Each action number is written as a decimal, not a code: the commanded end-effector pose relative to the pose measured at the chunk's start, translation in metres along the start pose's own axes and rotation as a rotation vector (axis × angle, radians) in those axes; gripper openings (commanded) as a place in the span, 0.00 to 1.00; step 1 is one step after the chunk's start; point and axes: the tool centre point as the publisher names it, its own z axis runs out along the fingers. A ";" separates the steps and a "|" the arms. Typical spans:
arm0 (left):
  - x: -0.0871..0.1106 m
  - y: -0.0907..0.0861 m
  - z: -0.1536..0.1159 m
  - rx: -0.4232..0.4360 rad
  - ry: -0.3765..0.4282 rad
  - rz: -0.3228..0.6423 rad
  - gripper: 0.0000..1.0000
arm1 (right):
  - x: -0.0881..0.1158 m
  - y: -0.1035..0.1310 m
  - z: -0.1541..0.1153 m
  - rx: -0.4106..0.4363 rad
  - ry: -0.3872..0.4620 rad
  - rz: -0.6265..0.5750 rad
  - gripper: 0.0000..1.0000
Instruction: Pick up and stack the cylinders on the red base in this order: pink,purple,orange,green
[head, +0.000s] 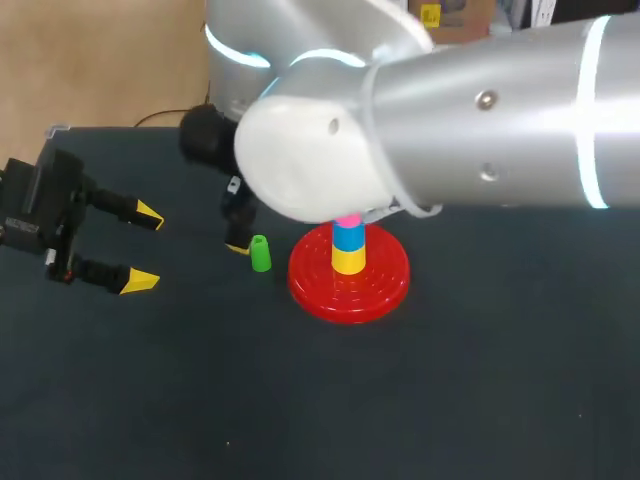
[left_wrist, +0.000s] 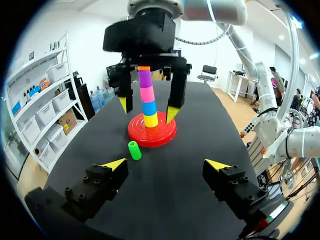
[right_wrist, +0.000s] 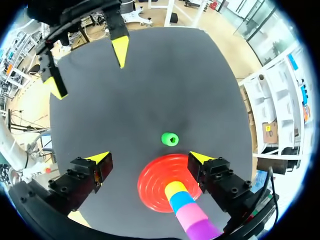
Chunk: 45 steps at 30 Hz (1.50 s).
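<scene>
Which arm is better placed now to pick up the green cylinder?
Probably the right. The right gripper, open, hangs around the stack, close beside the green cylinder, though it must lift clear first. The left gripper, also open, stands farther off.

Desk (head: 480, 400) was a flat surface with a dark, near-black matte cover. Two items sat directly on it: a round red ribbed plastic base (head: 385, 285) near the middle, and a small hollow green plastic cylinder (head: 260, 254) just beside the base's left edge, not touching it.
</scene>
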 end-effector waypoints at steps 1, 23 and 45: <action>0.002 -0.001 0.000 -0.003 -0.004 0.003 1.00 | -0.003 -0.007 0.013 0.008 0.003 0.018 1.00; 0.002 -0.001 0.000 -0.003 -0.004 0.003 1.00 | -0.009 -0.024 0.044 0.000 0.060 0.068 1.00; 0.002 -0.001 0.000 -0.003 -0.004 0.003 1.00 | 0.001 -0.021 0.056 0.004 0.065 0.106 1.00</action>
